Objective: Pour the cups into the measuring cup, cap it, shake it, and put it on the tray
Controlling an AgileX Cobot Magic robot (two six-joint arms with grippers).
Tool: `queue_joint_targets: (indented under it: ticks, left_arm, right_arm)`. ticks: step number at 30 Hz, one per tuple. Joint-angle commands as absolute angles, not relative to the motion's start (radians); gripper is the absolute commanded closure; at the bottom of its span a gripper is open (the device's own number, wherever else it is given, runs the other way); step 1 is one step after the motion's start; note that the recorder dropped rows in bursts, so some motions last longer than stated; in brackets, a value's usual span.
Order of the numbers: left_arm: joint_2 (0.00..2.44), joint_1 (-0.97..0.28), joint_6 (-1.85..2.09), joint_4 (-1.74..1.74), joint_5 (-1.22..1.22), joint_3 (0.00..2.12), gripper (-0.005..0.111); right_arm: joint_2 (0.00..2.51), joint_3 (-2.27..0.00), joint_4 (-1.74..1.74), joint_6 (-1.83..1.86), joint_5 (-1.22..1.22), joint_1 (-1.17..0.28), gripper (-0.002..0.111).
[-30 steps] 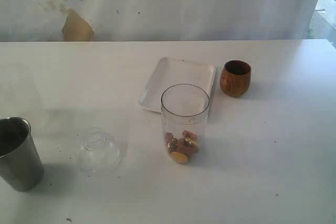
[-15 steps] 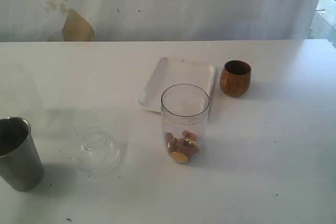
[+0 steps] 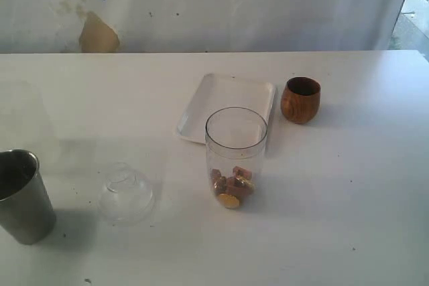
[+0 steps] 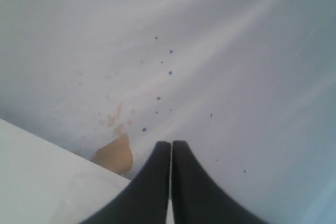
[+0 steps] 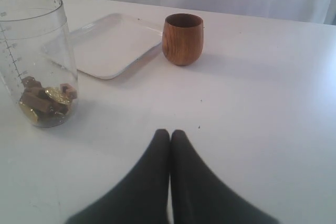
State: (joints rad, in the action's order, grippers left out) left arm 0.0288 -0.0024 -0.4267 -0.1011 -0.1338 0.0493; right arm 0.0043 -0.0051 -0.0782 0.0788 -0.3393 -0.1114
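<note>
The left gripper (image 4: pixel 171 148) and right gripper (image 5: pixel 170 135) are pressed together, empty, while the clear cup (image 3: pixel 236 145) stands open near a clear lid (image 3: pixel 125 193), likely not yet ready for capping.

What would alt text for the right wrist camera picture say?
A shut black gripper points over a white table toward a clear measuring cup holding small brown and gold pieces, a white tray and a wooden cup.
</note>
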Motion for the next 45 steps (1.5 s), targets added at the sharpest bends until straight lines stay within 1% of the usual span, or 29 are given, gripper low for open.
queue_joint_targets:
  ticks: [1, 3, 6, 7, 10, 15, 19, 22, 24, 28, 33, 37, 42, 45]
  left_arm:
    - [0.113, -0.002, -0.44, -0.014, -0.127, 0.134, 0.082]
    - [0.154, -0.002, -0.44, 0.04, -0.125, 0.147, 0.058]
    - [0.218, -0.002, -0.44, 0.093, -0.128, 0.147, 0.012]
    - [0.245, -0.002, -0.451, 0.09, -0.11, 0.147, 0.001]
    - [0.301, -0.002, -0.479, 0.09, -0.094, 0.144, 0.002]
    - [0.371, -0.002, -0.503, 0.195, -0.211, 0.073, 0.002]
    - [0.449, -0.002, -0.658, 0.482, -0.392, 0.0, 0.002]
    - [0.517, -0.005, -0.8, 0.716, -0.35, 0.0, 0.002]
    - [0.561, -0.005, -0.81, 0.764, -0.4, 0.0, 0.002]
    - [0.631, -0.005, -0.755, 0.762, -0.525, 0.0, 0.002]
    - [0.721, -0.005, -0.701, 0.721, -0.478, 0.0, 0.002]
    - [0.793, -0.005, -0.627, 0.66, -0.52, 0.0, 0.002]
    - [0.893, -0.005, -0.507, 0.526, -0.516, 0.0, 0.002]
    - [0.946, -0.005, -0.485, 0.514, -0.545, 0.0, 0.002]
  right_arm:
    - [0.0, 0.0, -0.082, 0.075, -0.341, -0.108, 0.108]
    - [0.0, 0.0, -0.082, 0.075, -0.341, -0.108, 0.108]
    - [0.0, 0.0, -0.082, 0.075, -0.341, -0.108, 0.108]
    - [0.0, 0.0, -0.082, 0.075, -0.341, -0.108, 0.108]
    - [0.0, 0.0, -0.082, 0.075, -0.341, -0.108, 0.108]
    - [0.0, 0.0, -0.082, 0.075, -0.341, -0.108, 0.108]
    - [0.0, 0.0, -0.082, 0.075, -0.341, -0.108, 0.108]
    - [0.0, 0.0, -0.082, 0.075, -0.341, -0.108, 0.108]
    - [0.0, 0.0, -0.082, 0.075, -0.341, -0.108, 0.108]
    - [0.0, 0.0, -0.082, 0.075, -0.341, -0.108, 0.108]
    - [0.0, 0.0, -0.082, 0.075, -0.341, -0.108, 0.108]
    - [0.0, 0.0, -0.082, 0.075, -0.341, -0.108, 0.108]
    - [0.0, 0.0, -0.082, 0.075, -0.341, -0.108, 0.108]
    - [0.0, 0.0, -0.082, 0.075, -0.341, -0.108, 0.108]
